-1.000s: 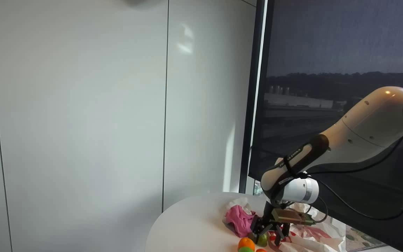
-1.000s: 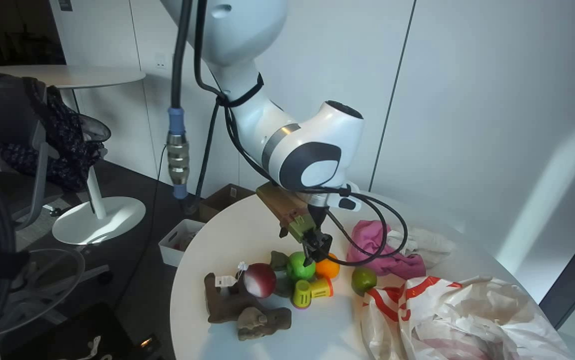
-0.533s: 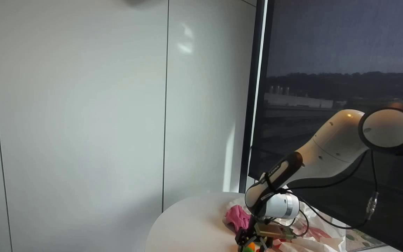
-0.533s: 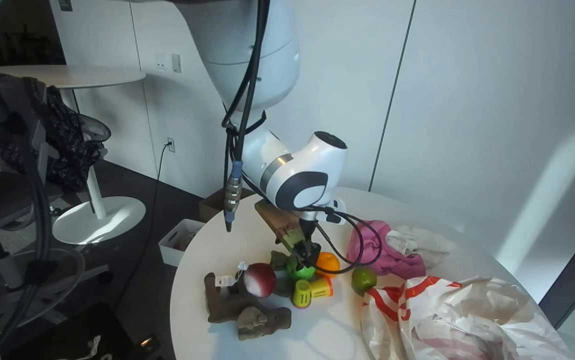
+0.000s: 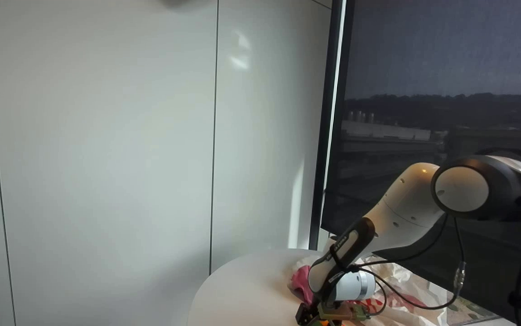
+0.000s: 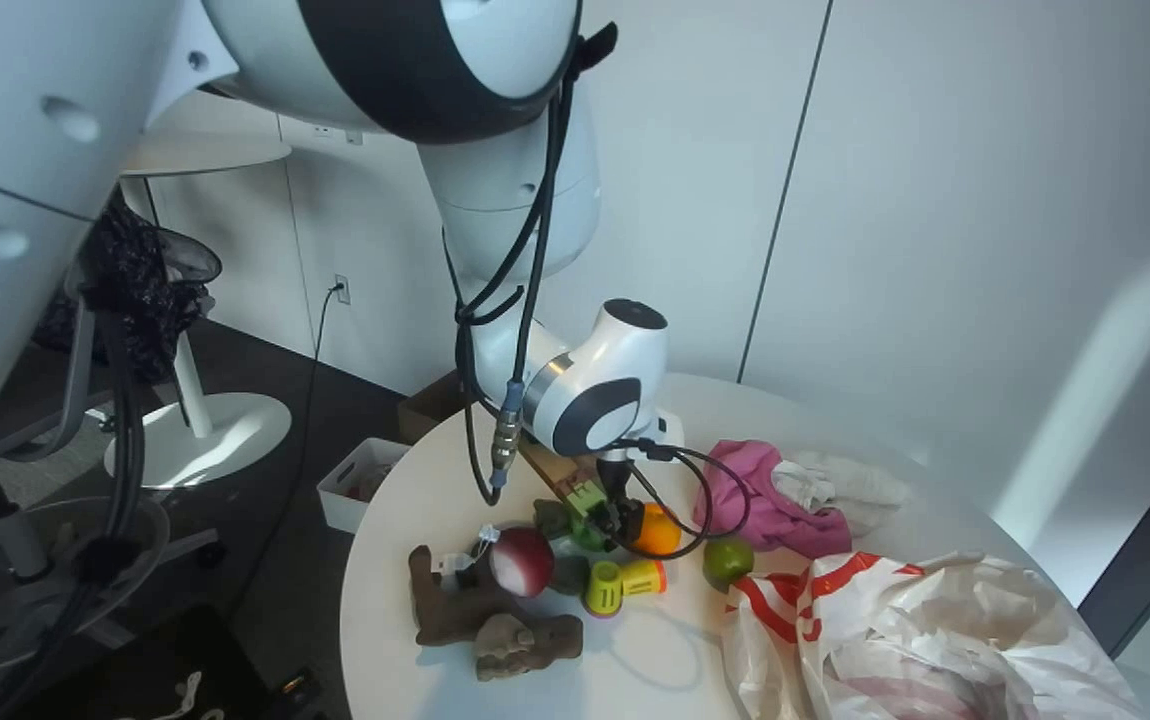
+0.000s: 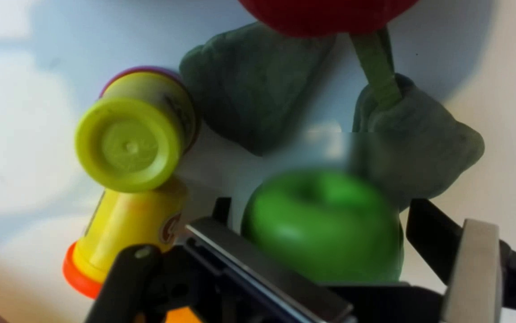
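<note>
My gripper is open around a shiny green apple. In the wrist view, thin gaps show between the apple and both black fingertips. In an exterior view the gripper hides part of the apple, with an orange close beside it. Two yellow tubs, one upright and one lying down, are left of the apple in the wrist view. Dark green plush pieces lie beyond it, under a red ball. In an exterior view the gripper is low at the bottom edge.
On the round white table lie a brown plush toy, a darker green fruit, a pink cloth and a crumpled white-and-red plastic bag. A white wall panel stands behind. A white bin is on the floor.
My arm has swung over and lowered. The gripper has come down to the green apple, and the wrist is nearer the table. The red ball and dark green plush have shifted slightly.
</note>
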You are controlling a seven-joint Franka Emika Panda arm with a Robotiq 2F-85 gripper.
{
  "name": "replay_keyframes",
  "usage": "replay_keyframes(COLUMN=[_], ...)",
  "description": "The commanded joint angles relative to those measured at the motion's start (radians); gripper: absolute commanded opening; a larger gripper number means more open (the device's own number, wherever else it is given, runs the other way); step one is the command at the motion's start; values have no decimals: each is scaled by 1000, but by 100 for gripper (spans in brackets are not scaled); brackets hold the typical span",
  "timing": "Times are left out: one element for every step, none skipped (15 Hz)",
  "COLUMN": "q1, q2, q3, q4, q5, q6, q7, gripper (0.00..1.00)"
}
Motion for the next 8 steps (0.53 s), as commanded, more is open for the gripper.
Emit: replay_keyframes(q1=[39, 45, 44, 46, 46, 44, 38, 25], q2=[39, 44, 45, 44, 39, 32, 16, -2], q3=[-39, -48, -47, -51, -51, -54, -54, -46], q4=[37, 39, 40, 40, 40, 38, 32, 26], q5=[-54, -68, -75, -85, -90, -94, -92, -84], q6=[28, 33, 37, 39, 38, 30, 11, -9], q7=[43, 44, 37, 35, 35, 35, 38, 33], gripper=[100, 90, 73, 66, 60, 60, 60, 60])
